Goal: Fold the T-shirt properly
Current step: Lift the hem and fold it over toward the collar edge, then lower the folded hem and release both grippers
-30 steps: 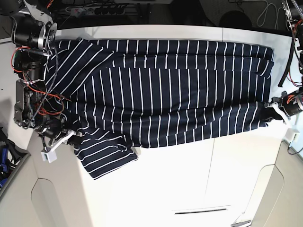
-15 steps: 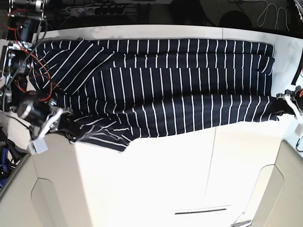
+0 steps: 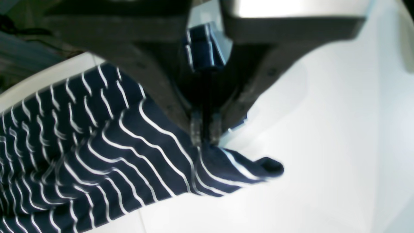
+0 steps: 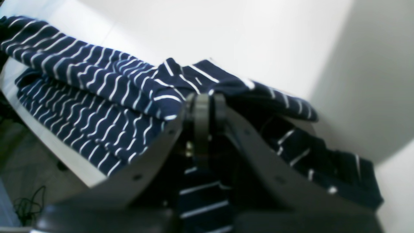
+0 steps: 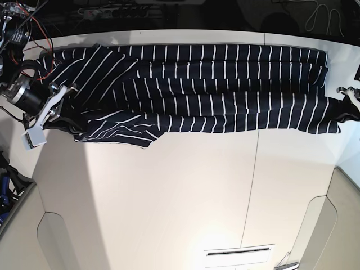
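The T-shirt [image 5: 191, 84], dark navy with thin white stripes, lies stretched across the far part of the white table [image 5: 185, 197], folded lengthwise. My left gripper [image 5: 344, 108] at the base view's right edge is shut on the shirt's right corner; the left wrist view shows its fingertips [image 3: 196, 131] pinching the T-shirt [image 3: 97, 155]. My right gripper [image 5: 62, 115] at the left is shut on the shirt's left end near the sleeve; the right wrist view shows the T-shirt [image 4: 97, 84] bunched over the gripper [image 4: 205, 106].
The table's far edge [image 5: 169, 35] runs just behind the shirt, with cables and a power strip [image 5: 112, 10] beyond it. A seam [image 5: 253, 185] runs down the table. A small slot [image 5: 239, 251] sits near the front edge.
Both grippers have moved toward the far edge, carrying the shirt's near edge up. The shirt is now a narrower band and the sleeve flap hangs less toward the front.
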Robot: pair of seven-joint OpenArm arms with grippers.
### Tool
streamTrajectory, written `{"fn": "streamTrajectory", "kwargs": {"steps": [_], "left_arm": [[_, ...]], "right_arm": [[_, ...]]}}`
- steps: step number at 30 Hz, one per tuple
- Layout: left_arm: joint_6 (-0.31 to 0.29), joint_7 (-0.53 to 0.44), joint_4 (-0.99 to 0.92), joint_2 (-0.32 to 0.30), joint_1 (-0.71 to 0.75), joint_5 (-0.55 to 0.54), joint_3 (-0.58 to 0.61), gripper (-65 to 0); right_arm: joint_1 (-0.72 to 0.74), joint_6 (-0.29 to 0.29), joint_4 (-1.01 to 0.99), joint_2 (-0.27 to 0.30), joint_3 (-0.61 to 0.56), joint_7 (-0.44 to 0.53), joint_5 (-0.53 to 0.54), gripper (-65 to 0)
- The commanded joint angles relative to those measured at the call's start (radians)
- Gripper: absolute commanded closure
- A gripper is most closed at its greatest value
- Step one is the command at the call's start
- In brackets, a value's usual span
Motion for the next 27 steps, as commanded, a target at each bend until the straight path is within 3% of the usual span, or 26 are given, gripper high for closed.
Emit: {"fn": "streamTrajectory", "kwargs": {"steps": [1,7,14,18,20,23,25,27], "left_arm": [[-0.006,-0.011,0.017,-0.025,0.007,-0.011,-0.013,0.0],[-0.006,0.0,0.017,-0.019,0.017,-0.002,-0.016,0.0],[-0.006,0.094,0.017,-0.019,0.034,-0.034,-0.016,0.0],[-0.006,0.088,0.017,-0.017,0.077,-0.034,-0.016,-0.4],[-0.006,0.063,0.017,-0.016,0.106,-0.034,-0.016,-4.6],[-0.006,0.032,0.016,-0.01,0.13,-0.033,-0.016,-17.2],[-0.006,0.032,0.016,0.001,0.129,-0.034,-0.016,-23.2],[-0.006,0.021,0.016,0.011,0.129,-0.034,-0.017,-24.1]], "right_arm": [[-0.009,0.003,0.035,0.013,0.016,0.023,0.022,0.0],[-0.112,0.003,0.108,0.013,0.06,0.017,0.022,0.0],[-0.226,0.003,0.115,0.005,0.103,0.021,0.019,0.0],[-0.257,-0.005,0.108,-0.003,0.103,0.028,-0.069,0.0],[-0.262,-0.016,0.087,-0.013,0.103,0.023,-0.099,0.0],[-0.258,-0.016,0.034,-0.017,0.103,0.024,-0.095,0.0],[-0.257,-0.015,0.007,-0.016,0.103,0.023,-0.095,-14.6],[-0.257,-0.016,0.004,-0.016,0.105,0.008,-0.094,-25.0]]}}
